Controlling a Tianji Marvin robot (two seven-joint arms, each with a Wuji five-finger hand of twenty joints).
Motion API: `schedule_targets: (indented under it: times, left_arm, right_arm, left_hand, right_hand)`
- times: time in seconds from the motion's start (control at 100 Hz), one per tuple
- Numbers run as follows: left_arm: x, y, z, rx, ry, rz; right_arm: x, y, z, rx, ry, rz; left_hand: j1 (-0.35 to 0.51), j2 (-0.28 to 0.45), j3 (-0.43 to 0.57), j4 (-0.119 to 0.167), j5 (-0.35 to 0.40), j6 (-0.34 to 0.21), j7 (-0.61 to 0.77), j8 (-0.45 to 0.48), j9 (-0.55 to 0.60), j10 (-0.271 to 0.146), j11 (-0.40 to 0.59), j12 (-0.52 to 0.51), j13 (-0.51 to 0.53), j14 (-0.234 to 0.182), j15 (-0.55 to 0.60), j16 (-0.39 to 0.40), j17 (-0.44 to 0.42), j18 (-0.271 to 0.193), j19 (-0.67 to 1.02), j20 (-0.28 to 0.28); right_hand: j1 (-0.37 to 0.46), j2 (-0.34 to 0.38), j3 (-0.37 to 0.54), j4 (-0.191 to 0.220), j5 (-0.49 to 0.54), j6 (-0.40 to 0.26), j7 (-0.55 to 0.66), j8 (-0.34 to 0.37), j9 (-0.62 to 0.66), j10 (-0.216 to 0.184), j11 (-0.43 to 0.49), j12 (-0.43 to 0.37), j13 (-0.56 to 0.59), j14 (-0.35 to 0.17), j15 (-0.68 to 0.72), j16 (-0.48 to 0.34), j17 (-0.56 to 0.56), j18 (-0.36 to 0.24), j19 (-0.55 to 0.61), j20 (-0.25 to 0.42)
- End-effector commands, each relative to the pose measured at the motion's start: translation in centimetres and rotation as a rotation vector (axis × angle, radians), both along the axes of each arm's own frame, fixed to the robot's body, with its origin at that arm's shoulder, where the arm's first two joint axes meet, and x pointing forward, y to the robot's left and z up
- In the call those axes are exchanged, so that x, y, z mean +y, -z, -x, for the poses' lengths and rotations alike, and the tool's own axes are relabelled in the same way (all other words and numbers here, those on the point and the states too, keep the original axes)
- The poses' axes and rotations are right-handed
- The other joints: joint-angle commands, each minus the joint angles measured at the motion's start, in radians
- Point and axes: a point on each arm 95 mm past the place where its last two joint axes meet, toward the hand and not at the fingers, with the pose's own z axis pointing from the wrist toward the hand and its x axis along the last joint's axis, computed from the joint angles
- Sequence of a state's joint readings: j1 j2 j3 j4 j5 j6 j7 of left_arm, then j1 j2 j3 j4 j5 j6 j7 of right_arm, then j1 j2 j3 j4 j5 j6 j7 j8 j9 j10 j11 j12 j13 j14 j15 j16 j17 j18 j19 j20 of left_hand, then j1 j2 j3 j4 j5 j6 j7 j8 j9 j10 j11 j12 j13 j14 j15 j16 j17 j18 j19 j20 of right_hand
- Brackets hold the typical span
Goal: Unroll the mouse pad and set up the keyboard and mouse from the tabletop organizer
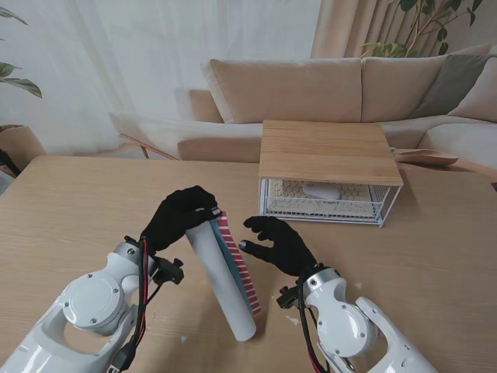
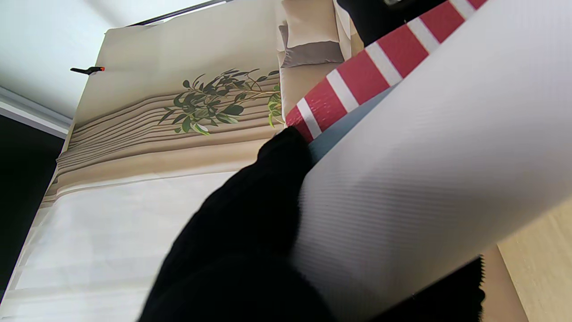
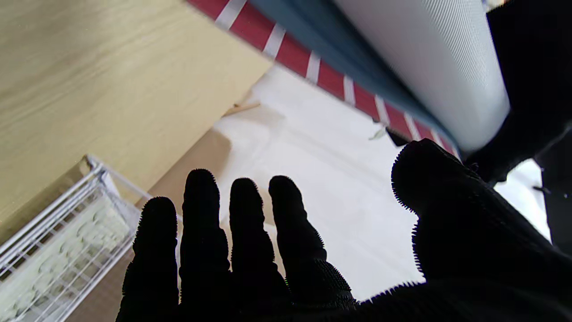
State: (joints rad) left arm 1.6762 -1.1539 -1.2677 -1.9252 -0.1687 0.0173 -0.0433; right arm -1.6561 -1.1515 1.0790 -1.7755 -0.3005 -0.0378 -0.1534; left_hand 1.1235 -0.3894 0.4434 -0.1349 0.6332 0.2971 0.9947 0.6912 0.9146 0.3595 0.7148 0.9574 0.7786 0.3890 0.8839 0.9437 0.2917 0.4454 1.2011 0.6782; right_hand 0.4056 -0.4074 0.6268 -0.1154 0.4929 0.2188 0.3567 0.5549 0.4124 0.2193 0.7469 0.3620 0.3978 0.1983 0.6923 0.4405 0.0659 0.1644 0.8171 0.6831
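The first step is in hand: the rolled mouse pad (image 1: 224, 272) is not yet unrolled. The left robot hand (image 1: 180, 217) is wrapped around the far end of the roll, fingers closed on it. The roll slants from that grip toward the near edge of the tabletop (image 1: 70, 210), and its near end looks to be at or close to the wood, though contact cannot be confirmed. Its outer face is white; a red-and-white striped edge and a blue inner layer show along its right side, where the free flap has begun to peel away.

The right robot hand (image 1: 278, 243) holds nothing, its fingers spread, just beside the roll's striped edge but apart from it. In the right wrist view the thumb lies close to that edge.

The tabletop organizer (image 1: 326, 172), a white wire basket under a wooden top, stands toward the far right of the tabletop, with the keyboard (image 1: 311, 198) and the mouse (image 1: 326, 189) inside it, untouched.

The next move probably calls for the right robot hand to catch or pin the striped free edge while the left lays the roll flat and rolls it away. There must be enough bare wood in the centre for the pad to open without hitting the organizer.
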Motion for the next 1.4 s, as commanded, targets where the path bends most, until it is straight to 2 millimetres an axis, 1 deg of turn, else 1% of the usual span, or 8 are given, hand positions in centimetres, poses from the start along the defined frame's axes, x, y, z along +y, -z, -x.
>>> schedule_targets:
  times: [0.0, 0.19, 0.29, 0.34, 0.43, 0.55, 0.88, 1.39]
  left_arm:
    - [-0.4, 0.0, 0.1, 0.005, 0.016, 0.012]
    - [-0.5, 0.3, -0.1, 0.014, 0.017, 0.02]
    - [-0.6, 0.4, -0.2, 0.017, 0.016, 0.021]
    - [-0.7, 0.6, -0.4, 0.019, 0.01, 0.019]
    - [-0.9, 1.1, -0.9, 0.022, -0.002, 0.002]
    - [-1.2, 2.3, -2.1, 0.045, -0.026, -0.029]
    - [-2.8, 5.2, -5.0, 0.096, -0.038, -0.112]
    - [-8.0, 10.9, -7.1, 0.045, -0.008, -0.387]
  right_arm:
    - [1.0, 0.4, -0.1, 0.019, -0.022, -0.003]
    - [2.8, 0.9, -0.5, 0.086, -0.057, -0.025]
    - [3.4, 0.9, -0.8, 0.105, -0.057, -0.041]
    - [3.7, 0.9, -1.0, 0.107, -0.052, -0.047]
    - [3.9, 1.0, -1.3, 0.126, -0.047, -0.058]
    - [4.2, 1.4, -2.0, 0.164, -0.029, -0.051]
    - [3.9, 3.1, -3.3, 0.206, 0.127, 0.094]
    - [2.5, 6.0, -3.9, 0.369, 0.352, 0.285]
  left_hand:
    - [0.086, 0.059, 0.001, 0.01, -0.009, -0.087, 0.048, 0.025, 0.03, -0.065, 0.032, 0.042, 0.025, -0.064, 0.024, 0.02, -0.007, -0.052, -0.005, -0.004]
    - [0.087, 0.061, -0.002, 0.01, -0.009, -0.091, 0.049, 0.031, 0.028, -0.068, 0.031, 0.048, 0.024, -0.07, 0.023, 0.021, -0.007, -0.054, -0.004, -0.007]
    - [0.087, 0.063, -0.005, 0.01, -0.012, -0.092, 0.048, 0.032, 0.028, -0.071, 0.03, 0.049, 0.025, -0.073, 0.022, 0.021, -0.006, -0.056, -0.004, -0.008]
    - [0.088, 0.063, -0.005, 0.01, -0.011, -0.093, 0.049, 0.033, 0.029, -0.071, 0.03, 0.05, 0.025, -0.073, 0.022, 0.021, -0.006, -0.057, -0.004, -0.009]
    - [0.087, 0.063, -0.008, 0.01, -0.013, -0.095, 0.049, 0.034, 0.028, -0.073, 0.029, 0.051, 0.025, -0.078, 0.021, 0.021, -0.005, -0.06, -0.004, -0.011]
    - [0.092, 0.065, -0.011, 0.012, -0.015, -0.093, 0.049, 0.035, 0.024, -0.072, 0.028, 0.053, 0.02, -0.08, 0.017, 0.021, -0.007, -0.067, -0.009, -0.017]
    - [0.097, 0.073, -0.032, 0.019, -0.019, -0.102, 0.038, 0.02, 0.011, -0.075, 0.005, 0.039, -0.004, -0.085, -0.008, 0.009, -0.025, -0.084, -0.018, -0.032]
    - [0.065, 0.053, -0.01, 0.016, -0.009, -0.137, 0.037, -0.093, -0.005, -0.086, -0.021, -0.022, -0.04, -0.09, -0.021, -0.052, -0.053, -0.109, -0.001, -0.045]
  right_hand:
    - [-0.027, -0.03, -0.029, 0.035, 0.005, 0.01, -0.014, -0.014, 0.001, 0.012, -0.029, -0.007, 0.009, 0.01, -0.005, -0.004, 0.008, -0.015, -0.026, 0.017]
    - [0.103, -0.032, -0.002, 0.047, 0.055, -0.025, 0.007, 0.004, 0.067, 0.006, 0.009, 0.01, 0.077, 0.011, 0.034, 0.014, 0.055, -0.012, -0.006, 0.041]
    - [0.218, -0.028, 0.099, 0.052, 0.127, -0.058, 0.072, 0.035, 0.16, -0.004, 0.069, 0.039, 0.16, 0.007, 0.12, 0.047, 0.086, 0.0, 0.087, 0.079]
    - [0.269, -0.047, 0.142, 0.012, 0.167, -0.11, 0.15, 0.044, 0.232, -0.017, 0.105, 0.067, 0.225, 0.006, 0.181, 0.072, 0.115, 0.021, 0.158, 0.096]
    - [0.36, -0.11, 0.165, -0.048, 0.157, -0.178, 0.445, -0.116, 0.363, -0.033, 0.146, 0.116, 0.347, 0.007, 0.283, 0.121, 0.183, 0.055, 0.272, 0.108]
    - [0.416, -0.143, 0.2, -0.065, 0.274, -0.195, 0.574, -0.114, 0.522, -0.017, 0.229, 0.18, 0.492, 0.017, 0.421, 0.176, 0.283, 0.082, 0.378, 0.134]
    - [0.443, -0.193, 0.311, -0.081, 0.335, -0.094, 0.62, -0.059, 0.617, 0.085, 0.311, 0.29, 0.619, 0.06, 0.591, 0.25, 0.385, 0.104, 0.505, 0.148]
    - [0.445, -0.185, 0.349, -0.082, 0.321, -0.043, 0.622, -0.018, 0.61, 0.114, 0.328, 0.323, 0.621, 0.07, 0.621, 0.263, 0.381, 0.113, 0.528, 0.153]
